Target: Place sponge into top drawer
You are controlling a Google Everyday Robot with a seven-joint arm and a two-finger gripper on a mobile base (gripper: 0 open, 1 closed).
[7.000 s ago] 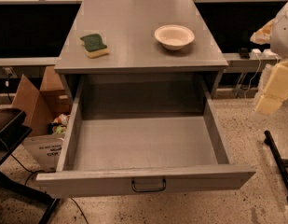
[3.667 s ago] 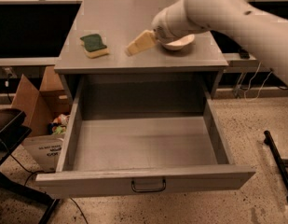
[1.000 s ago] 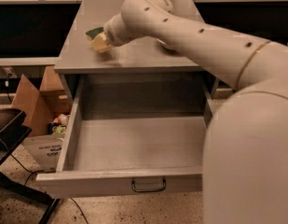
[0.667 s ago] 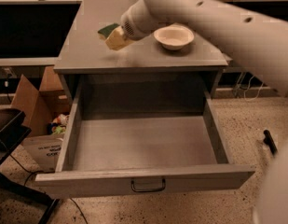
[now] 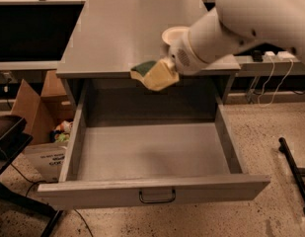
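- Camera view: grey metal cabinet with flat top (image 5: 122,33) stands centre. The wide grey metal top drawer (image 5: 152,154) below it is pulled fully out toward the near side and its inside is bare.
- Small dark wire handle (image 5: 157,196) sits at centre of the drawer's flat front panel.
- Thick white robot arm (image 5: 241,19) comes in from upper right and reaches down-left across the cabinet top.
- The two-finger gripper with yellowish pads (image 5: 157,76) is at the near edge of the cabinet top, just over the far end of the open drawer.
- Its pads are closed onto the small rectangular sponge with dark green top and pale yellow foam (image 5: 143,67), which sticks out on the gripper's left.
- The sponge is held at the cabinet's near lip, above the drawer and not inside it.
- Shallow white round bowl (image 5: 172,33) sits on the cabinet top at right, partly hidden by the arm.
- Brown cardboard box (image 5: 36,105) is on the floor left of the cabinet.
- Black bar (image 5: 294,169) lies on the floor at far right.
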